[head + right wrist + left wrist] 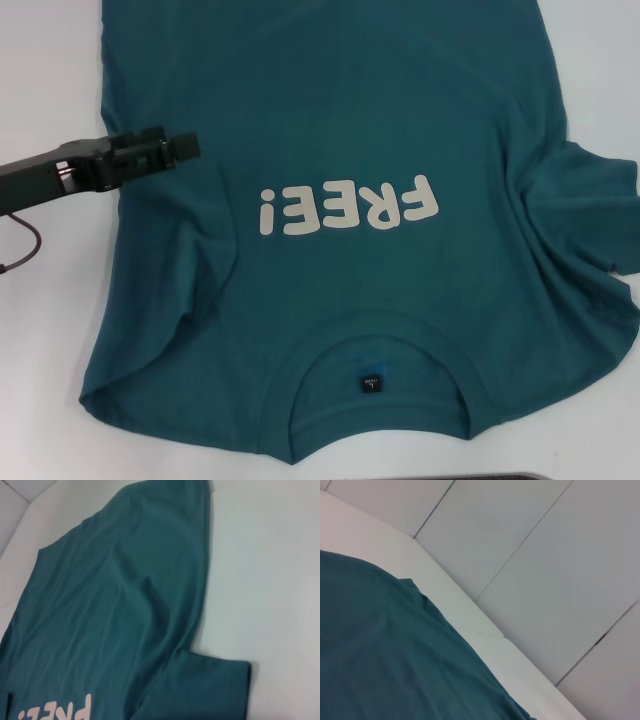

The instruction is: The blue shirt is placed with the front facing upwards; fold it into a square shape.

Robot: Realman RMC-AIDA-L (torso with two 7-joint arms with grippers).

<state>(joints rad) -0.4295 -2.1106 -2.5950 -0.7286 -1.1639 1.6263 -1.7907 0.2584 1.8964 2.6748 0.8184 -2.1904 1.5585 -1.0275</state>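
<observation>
1. Black left gripper [185, 147] reaches in from the left side, tip over the shirt's left edge near the sleeve fold. Can't tell if its fingers are open or pinching cloth.
2. Directly under and beyond the tip: the blue shirt [340, 130], spread front-up on the white table [50, 330], white lettering [348, 208] across the chest, past the gripper tip towards the middle.
3. Collar [375, 345] with a small black neck tag [371, 383] lies on the robot's side of the gripper.
4. Sleeve on the far side from the gripper [600, 215] is rumpled, spread outward.
5. Right gripper not in view.
</observation>
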